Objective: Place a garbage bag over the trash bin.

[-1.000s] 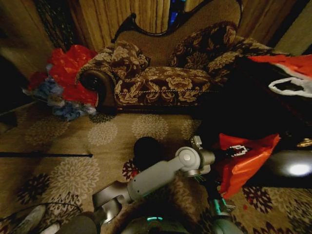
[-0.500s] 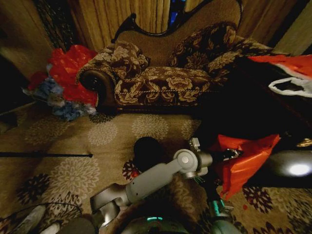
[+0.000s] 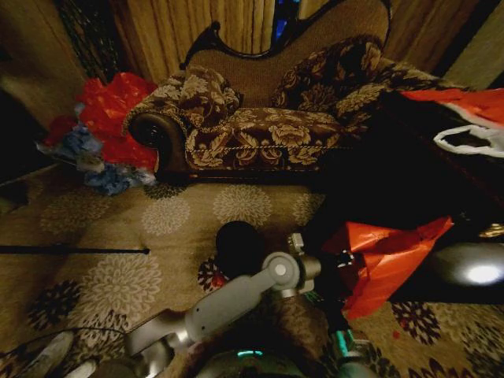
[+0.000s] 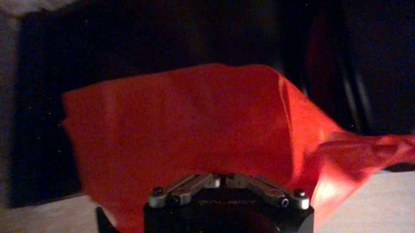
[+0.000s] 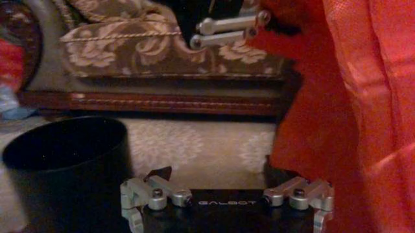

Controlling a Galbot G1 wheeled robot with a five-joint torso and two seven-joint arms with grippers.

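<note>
**Inspector:** Changes since the last second?

**Robot:** Leftward shift, logged in the head view: my left forearm has swung toward my left and lower, and the bag [image 3: 386,256] has come with it, so its near corner now sits closer to the bin [image 3: 239,244].

**Inspector:** Left gripper?

**Robot:** My left gripper [image 4: 220,177] has its fingers drawn together, pinching the bag's edge. The red sheet [image 4: 188,136] hangs spread out ahead of it. My right wrist view shows that same gripper [image 5: 227,28] higher up, in front of the sofa, with the bag's upper corner caught in it.

**Inspector:** Right gripper?

**Robot:** My right gripper [image 5: 227,193] is low and its jaws stand wide apart, holding nothing. The bag [image 5: 350,121] hangs just beside one finger; I cannot tell whether they touch.

**Inspector:** Bin?

**Robot:** It stands upright and unlined on the carpet [image 3: 181,213], in front of the sofa [image 3: 260,134]. It [image 5: 65,160] is near my right gripper, on the side away from the bag. The bag is beside the bin, not over it.
</note>
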